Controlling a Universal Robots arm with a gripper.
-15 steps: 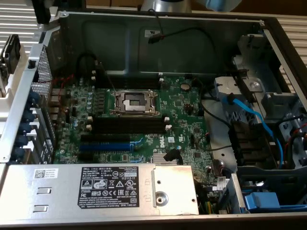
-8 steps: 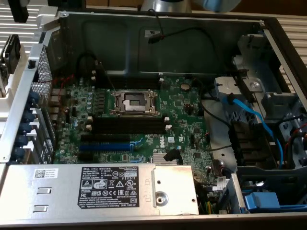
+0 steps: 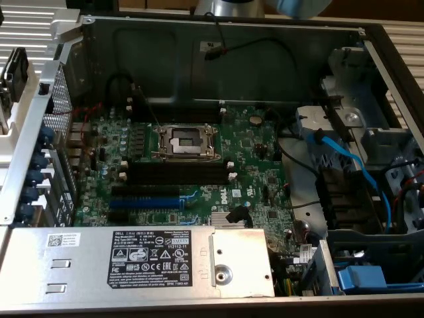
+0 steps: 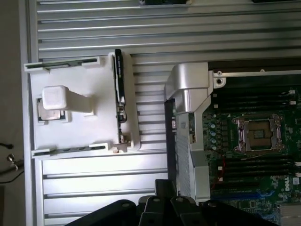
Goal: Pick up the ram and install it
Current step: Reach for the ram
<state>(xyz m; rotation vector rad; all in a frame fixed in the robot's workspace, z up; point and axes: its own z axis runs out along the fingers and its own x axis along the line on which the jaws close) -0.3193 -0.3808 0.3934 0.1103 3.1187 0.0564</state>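
The ram (image 4: 119, 89) is a thin dark-green stick standing on edge in a white holder (image 4: 101, 117) on the ribbed metal table, outside the computer case. My gripper (image 4: 164, 189) hangs above the table between the holder and the case wall. It is shut with nothing in it and well apart from the ram. The motherboard (image 3: 252, 156) lies in the open case, with black memory slots (image 3: 175, 173) beside the bare processor socket (image 3: 184, 140). These slots (image 4: 254, 165) also show in the wrist view. Part of my arm (image 3: 228, 6) shows above the case's far wall.
A white block (image 4: 59, 99) sits in the same holder. The grey case corner bracket (image 4: 188, 89) stands between the holder and the board. Inside the case are blue expansion slots (image 3: 149, 197), a power supply (image 3: 132, 262), blue cables (image 3: 351, 162) and a drive cage (image 3: 371, 218).
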